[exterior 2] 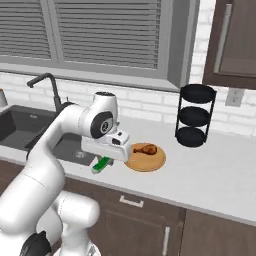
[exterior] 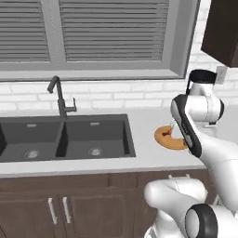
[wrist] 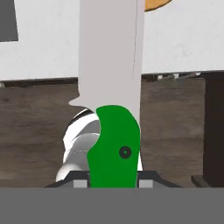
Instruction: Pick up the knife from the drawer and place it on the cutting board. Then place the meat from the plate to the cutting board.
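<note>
in the hand view we see the gripper [wrist: 113, 183] clenched on the knife [wrist: 111, 87], its green handle rising from between the jaws at bottom centre and the pale blade running straight up to the top edge of the frame. behind the blade lies the pale counter [wrist: 183, 43], and a sliver of the tan plate [wrist: 155, 4] peeks out at the upper right of the blade

in the right base view we find the gripper [exterior 2: 102, 162] left of centre, under the white hand, with the green handle of the knife [exterior 2: 101, 164] poking out below it over the front edge of the counter [exterior 2: 210, 175]. just to the right of it sits the plate [exterior 2: 146, 160], and the meat [exterior 2: 145, 148] lies on the plate's upper part. a black three-tier rack [exterior 2: 196, 115] stands well apart at the upper right, and the sink [exterior 2: 20, 127] with its dark faucet [exterior 2: 47, 87] is at the left

in the left base view the plate [exterior: 168, 138] shows at centre right, partly behind the arm, with a bit of the meat [exterior: 168, 134] on it. the sink [exterior: 65, 137] fills the left, faucet [exterior: 59, 95] behind it

we cannot make out the cutting board
</note>
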### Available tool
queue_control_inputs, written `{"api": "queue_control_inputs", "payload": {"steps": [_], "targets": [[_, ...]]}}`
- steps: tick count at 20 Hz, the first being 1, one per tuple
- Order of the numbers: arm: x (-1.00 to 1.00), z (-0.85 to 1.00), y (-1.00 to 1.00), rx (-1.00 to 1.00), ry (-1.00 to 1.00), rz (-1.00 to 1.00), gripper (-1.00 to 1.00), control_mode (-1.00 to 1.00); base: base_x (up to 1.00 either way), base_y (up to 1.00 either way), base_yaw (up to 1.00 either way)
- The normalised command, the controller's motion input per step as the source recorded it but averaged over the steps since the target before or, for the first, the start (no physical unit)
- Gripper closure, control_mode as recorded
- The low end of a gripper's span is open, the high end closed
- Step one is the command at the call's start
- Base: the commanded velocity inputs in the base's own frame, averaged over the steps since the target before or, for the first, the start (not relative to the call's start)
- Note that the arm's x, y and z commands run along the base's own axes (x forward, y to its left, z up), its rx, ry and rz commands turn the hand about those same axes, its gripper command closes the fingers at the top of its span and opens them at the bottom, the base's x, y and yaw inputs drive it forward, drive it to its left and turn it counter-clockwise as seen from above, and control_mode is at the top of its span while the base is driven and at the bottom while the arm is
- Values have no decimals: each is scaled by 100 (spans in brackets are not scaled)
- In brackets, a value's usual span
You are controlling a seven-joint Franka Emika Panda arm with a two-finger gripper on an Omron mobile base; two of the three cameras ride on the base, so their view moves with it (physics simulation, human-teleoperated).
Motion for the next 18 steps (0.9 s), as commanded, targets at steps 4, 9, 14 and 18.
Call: {"api": "queue_control_inputs", "payload": {"steps": [4,9,14,18], "targets": [[0,0,0,0,0,0,100,100,-10,73,57],[0,0,0,0,0,0,100,100,2,100,29],[0,0,0,0,0,0,100,100,23,100,15],[0,0,0,0,0,0,100,100,38,100,4]]}}
